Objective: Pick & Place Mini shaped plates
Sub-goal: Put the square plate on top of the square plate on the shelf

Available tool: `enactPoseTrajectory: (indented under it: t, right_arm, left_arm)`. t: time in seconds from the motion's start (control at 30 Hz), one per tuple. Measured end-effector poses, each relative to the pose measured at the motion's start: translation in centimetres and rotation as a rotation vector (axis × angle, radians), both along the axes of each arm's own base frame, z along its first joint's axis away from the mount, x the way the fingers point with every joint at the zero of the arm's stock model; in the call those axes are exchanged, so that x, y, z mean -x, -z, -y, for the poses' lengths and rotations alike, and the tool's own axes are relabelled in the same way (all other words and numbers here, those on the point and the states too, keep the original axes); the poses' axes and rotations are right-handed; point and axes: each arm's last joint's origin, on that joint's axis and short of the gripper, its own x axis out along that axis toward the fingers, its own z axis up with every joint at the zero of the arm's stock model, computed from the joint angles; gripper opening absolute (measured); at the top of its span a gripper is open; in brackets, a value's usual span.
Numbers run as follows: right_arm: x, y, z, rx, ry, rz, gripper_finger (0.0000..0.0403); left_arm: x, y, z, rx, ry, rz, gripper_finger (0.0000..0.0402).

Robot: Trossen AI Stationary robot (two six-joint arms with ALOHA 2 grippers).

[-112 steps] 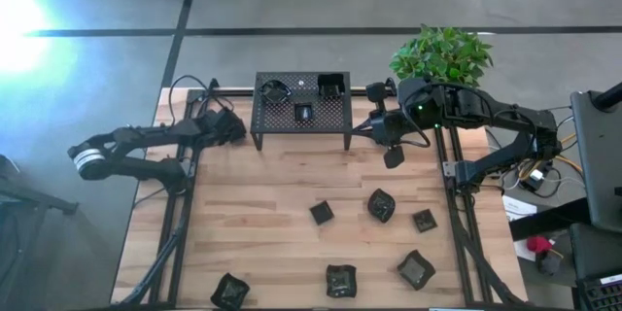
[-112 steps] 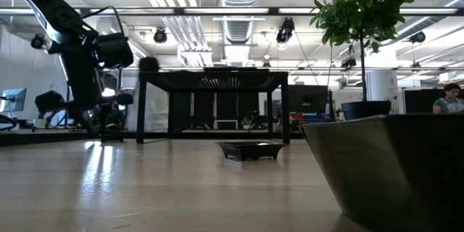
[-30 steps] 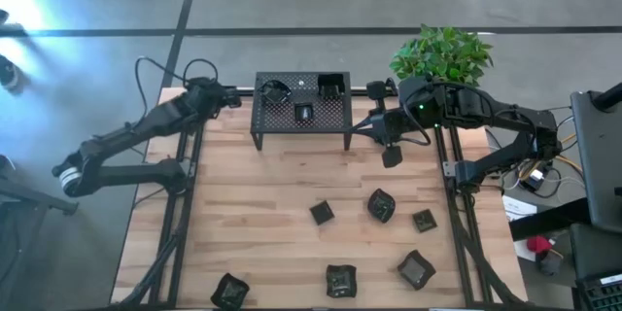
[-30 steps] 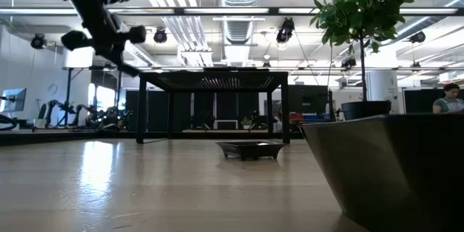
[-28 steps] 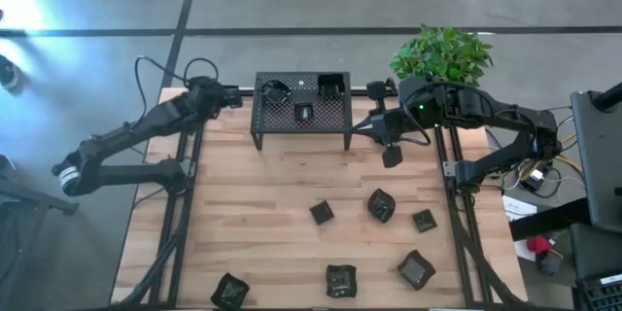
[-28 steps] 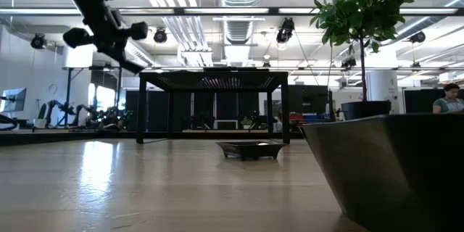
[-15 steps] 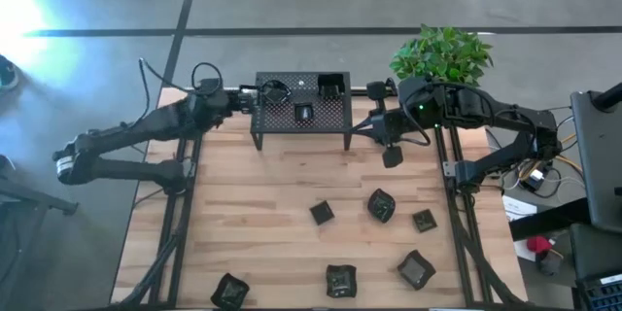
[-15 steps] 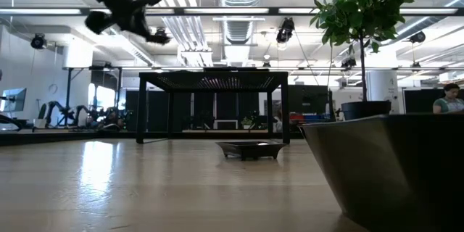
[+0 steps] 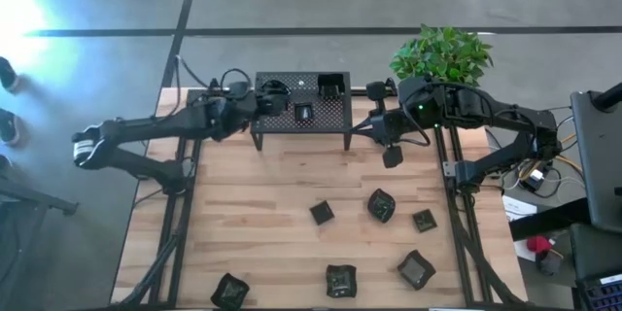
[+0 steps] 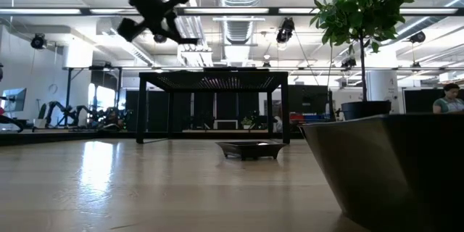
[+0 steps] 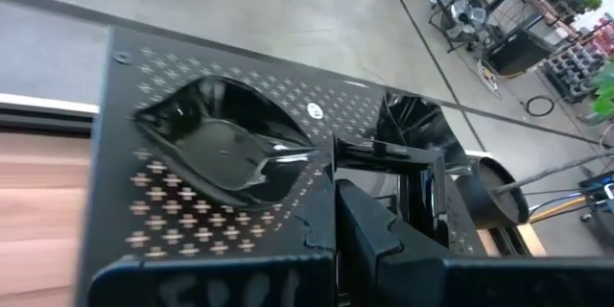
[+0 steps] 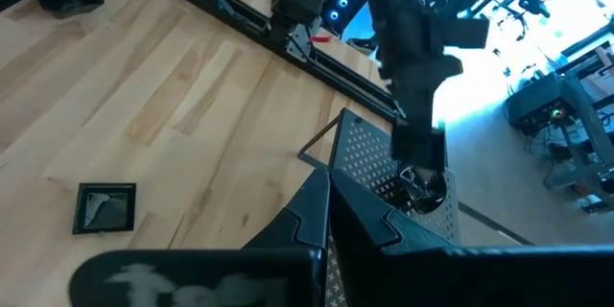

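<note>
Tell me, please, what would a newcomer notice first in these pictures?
Probably the black rack at the table's far edge, with three small dark plates on top, and the left claw, shut, hanging at its left end. Next, six more little plates scattered over the near half of the wooden table, and the leafy green plant behind the right arm.

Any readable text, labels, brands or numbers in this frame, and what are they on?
No readable text in any view.
Small round white sticker on the black perforated metal rack: too small to read.
Pale blurred marks on the left end effector housing and the right end effector housing: illegible.
</note>
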Motion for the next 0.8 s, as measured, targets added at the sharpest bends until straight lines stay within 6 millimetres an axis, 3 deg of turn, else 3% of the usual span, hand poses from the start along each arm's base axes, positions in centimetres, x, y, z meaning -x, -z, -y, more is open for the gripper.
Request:
enactPoseTrajectory:
  t: [0.57,0.8]
  right_arm:
    - [0.0,0.4,0.0,-0.039,0.022,-0.022,0.0008]
    - [-0.1,1.0,0.1,-0.043,0.028,-0.042,0.0008]
  left_arm:
    - [-6.0,2.5,0.0,0.092,0.008,-0.021,0.0]
    - [-7.1,3.1,0.0,0.079,-0.035,-0.004,0.0]
